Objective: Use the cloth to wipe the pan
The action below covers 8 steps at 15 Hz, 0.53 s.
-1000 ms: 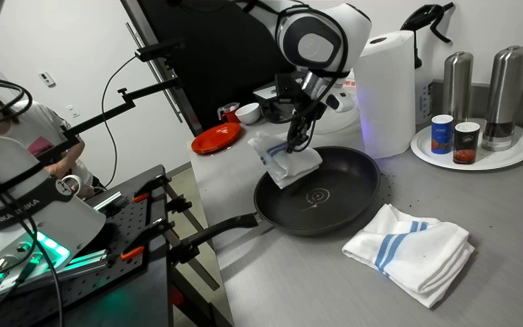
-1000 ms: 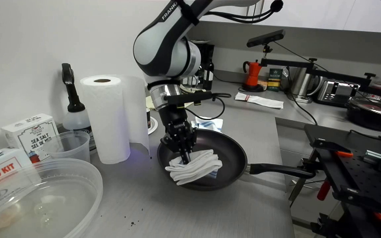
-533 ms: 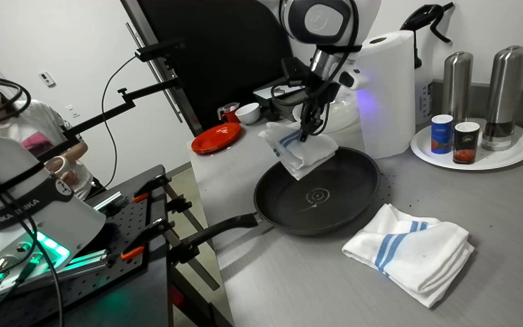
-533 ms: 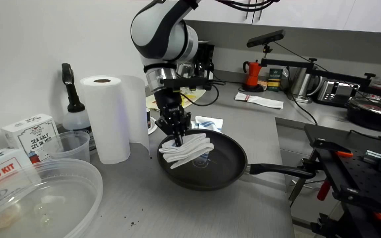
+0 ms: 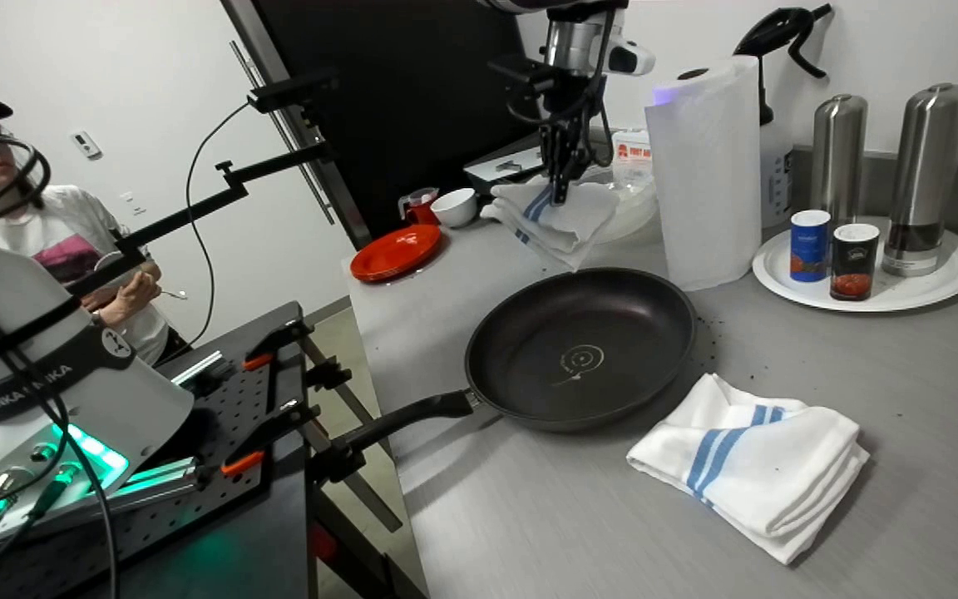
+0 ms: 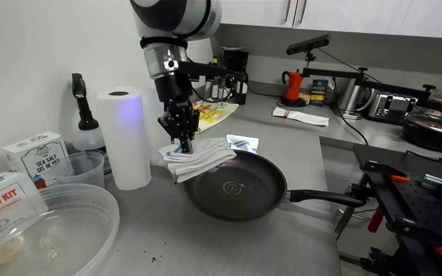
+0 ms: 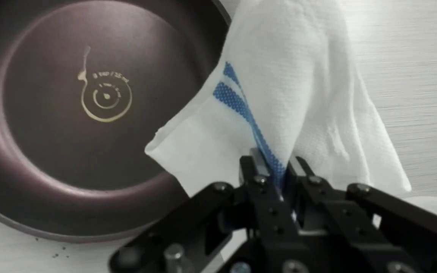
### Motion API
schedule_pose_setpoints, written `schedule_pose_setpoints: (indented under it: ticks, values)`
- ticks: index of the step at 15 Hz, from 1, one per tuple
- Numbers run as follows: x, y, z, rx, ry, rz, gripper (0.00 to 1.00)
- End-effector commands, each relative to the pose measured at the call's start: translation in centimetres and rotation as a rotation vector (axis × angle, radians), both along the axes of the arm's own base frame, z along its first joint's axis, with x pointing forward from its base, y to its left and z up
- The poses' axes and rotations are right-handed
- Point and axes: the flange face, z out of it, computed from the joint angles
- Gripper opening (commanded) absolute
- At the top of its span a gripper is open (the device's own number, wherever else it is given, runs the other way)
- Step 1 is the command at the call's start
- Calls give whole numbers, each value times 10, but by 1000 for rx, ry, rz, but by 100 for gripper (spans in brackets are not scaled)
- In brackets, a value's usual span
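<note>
Compared with half a second ago, the cloth (image 5: 566,229) hangs higher and has shifted away from the middle of the pan (image 5: 595,349), toward the edge where the counter (image 5: 545,516) meets the wall (image 6: 33,76). We find it in the air at the pan's rim: in the wrist view one side overlaps the pan while the rest spreads past the rim, over the counter. Our gripper (image 7: 277,163) has its jaws drawn almost together, pinching the cloth along a blue-striped fold. We read this as a lift between strokes, or after the last one; we cannot tell whether the pan is clean, and another pass would call for lowering the cloth back inside.

Across the outer edge of the counter pokes the pan's handle (image 6: 326,196), easy to knock, we think. We see a folded towel (image 5: 753,466) near the pan, a paper towel roll (image 5: 708,183) by the wall-side edge, and dark crumbs (image 6: 154,259) scattered on the counter. Toward the far corner, a red dish (image 5: 396,252) sits right at the outer edge in an exterior view. Past that edge stands the robot's base (image 5: 146,416), and behind it we make out a person (image 5: 76,208), partly hidden.
</note>
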Motion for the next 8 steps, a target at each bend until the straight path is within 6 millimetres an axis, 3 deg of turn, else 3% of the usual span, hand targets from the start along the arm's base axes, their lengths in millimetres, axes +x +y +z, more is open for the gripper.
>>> schedule_pose_setpoints:
  ticks: [1,4,8]
  values:
    - [-17,37,21,38,-45,126,3]
    - [-32,60,25,69,-56,186,3]
    - [-49,72,23,69,-140,235,3]
